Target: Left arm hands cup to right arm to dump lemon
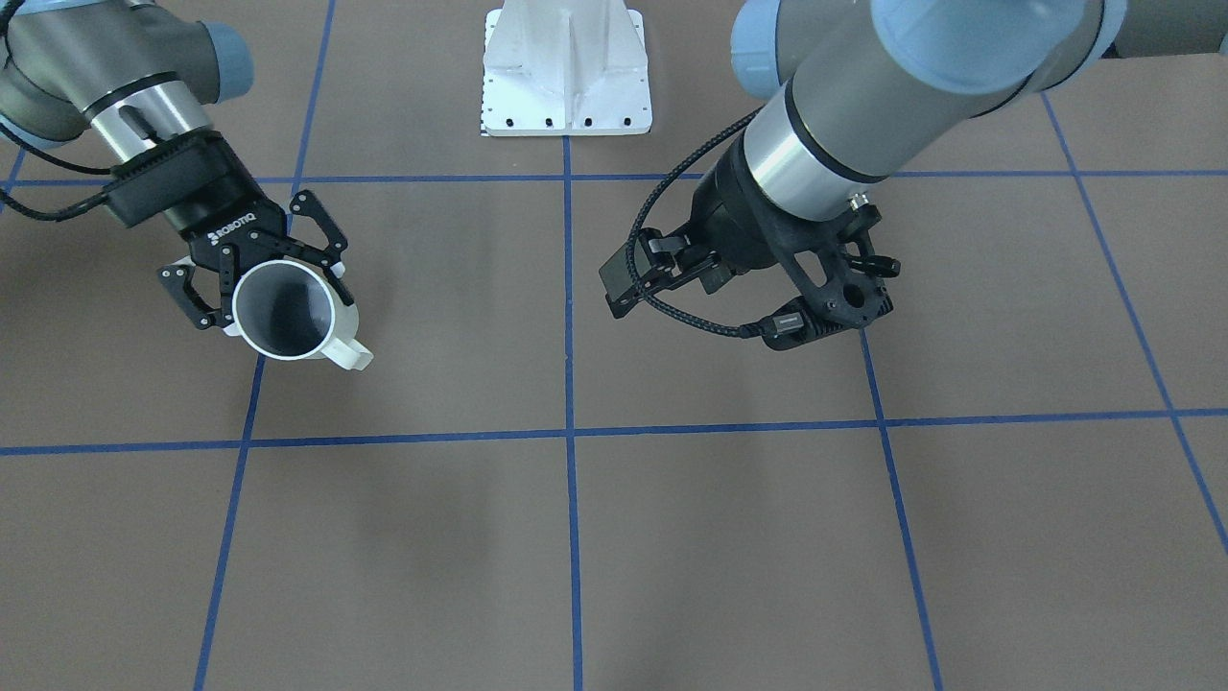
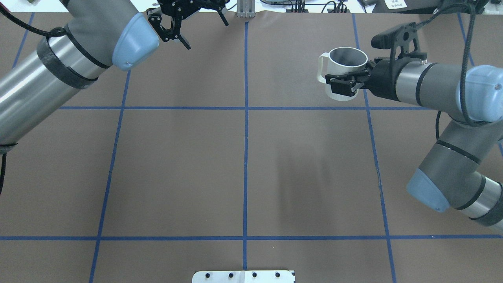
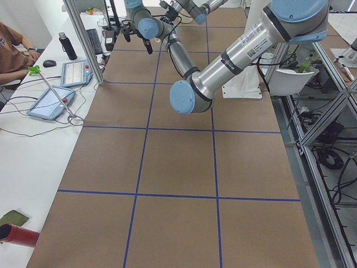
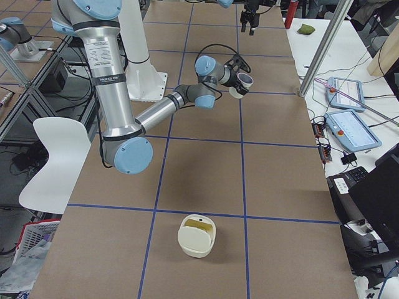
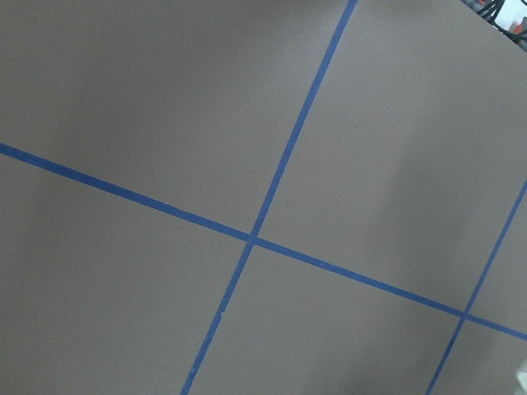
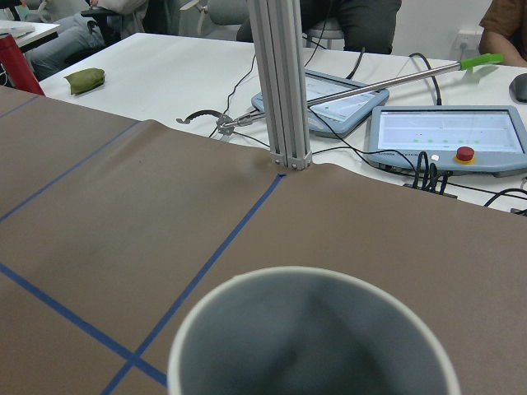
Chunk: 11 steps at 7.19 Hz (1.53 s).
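Seen from across the desk [image 1: 729,537], the top is a matte brown sheet gridded with blue tape [image 1: 570,317]. The slim right arm [image 1: 125,86] holds the cup [image 1: 288,326] off the surface. The black linked fingers of the right pincer [image 1: 271,288] are closed on the cup's glossy cream wall. The mouth is turned up, showing a smooth grey inside, and the squared loop handle juts from the lower side. The bulkier left arm [image 1: 863,106] hangs well apart, with a holed black bracket [image 1: 844,293] and a looped braided cable [image 1: 691,321]. Its left pincer [image 1: 638,274] is too foreshortened here to read. A white ribbed base plate [image 1: 566,72] sits at the robot's edge.

From over the robot's shoulders, the cup [image 2: 346,61] hangs over the far right part of the desk, clamped at mid-wall by the right pincer [image 2: 346,83]. The left pincer [image 2: 200,25], near the far edge, has its fingers spread wide and empty.

From the left end, the left arm's [image 3: 240,56] brushed silver tube and light-blue caps dominate. A person [image 3: 11,42] sits at a white side desk with flat tablets [image 3: 53,103].

From the right end, the cup [image 4: 244,81] is small and far, up in the air. Nearer, a rounded cream tub [image 4: 197,235] stands on the desk with something pale yellow inside that I can't make out.

The left wrist camera shows only dull brown surface and crossing blue tape [image 5: 252,239].

In the right wrist camera, the cup's [image 6: 247,284] thin round rim and grey hollow fill the bottom. Beyond stands a grooved aluminium post [image 6: 284,82].
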Each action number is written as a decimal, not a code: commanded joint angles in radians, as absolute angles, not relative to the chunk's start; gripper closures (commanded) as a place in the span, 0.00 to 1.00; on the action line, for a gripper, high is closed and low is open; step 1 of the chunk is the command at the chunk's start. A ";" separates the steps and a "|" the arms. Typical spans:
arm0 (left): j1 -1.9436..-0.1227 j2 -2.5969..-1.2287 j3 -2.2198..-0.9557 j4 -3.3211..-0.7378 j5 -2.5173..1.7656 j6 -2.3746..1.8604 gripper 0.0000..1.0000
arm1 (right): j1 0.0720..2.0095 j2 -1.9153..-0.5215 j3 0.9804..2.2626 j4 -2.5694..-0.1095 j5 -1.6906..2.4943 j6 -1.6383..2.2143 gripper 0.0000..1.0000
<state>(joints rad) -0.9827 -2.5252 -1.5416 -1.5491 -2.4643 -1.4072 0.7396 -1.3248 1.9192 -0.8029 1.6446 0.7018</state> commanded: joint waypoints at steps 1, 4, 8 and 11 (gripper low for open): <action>-0.980 -2.534 -1.543 -1.551 -2.471 -1.408 0.00 | 0.686 -1.313 1.954 -0.935 1.601 0.587 1.00; -0.942 -2.557 -1.534 -1.551 -2.473 -1.408 0.00 | 0.567 -1.240 1.994 -1.091 1.459 0.537 1.00; -0.899 -2.559 -1.531 -1.552 -2.476 -1.408 0.00 | 0.460 -1.227 2.003 -1.098 1.359 0.537 1.00; -0.845 -2.559 -1.531 -1.560 -2.470 -1.407 0.00 | 0.436 -1.155 2.003 -1.187 1.328 0.538 1.00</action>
<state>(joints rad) -0.8655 -2.5582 -1.5309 -1.5581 -2.4714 -1.4079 0.4403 -1.1949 2.0029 -1.1366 1.3335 0.5383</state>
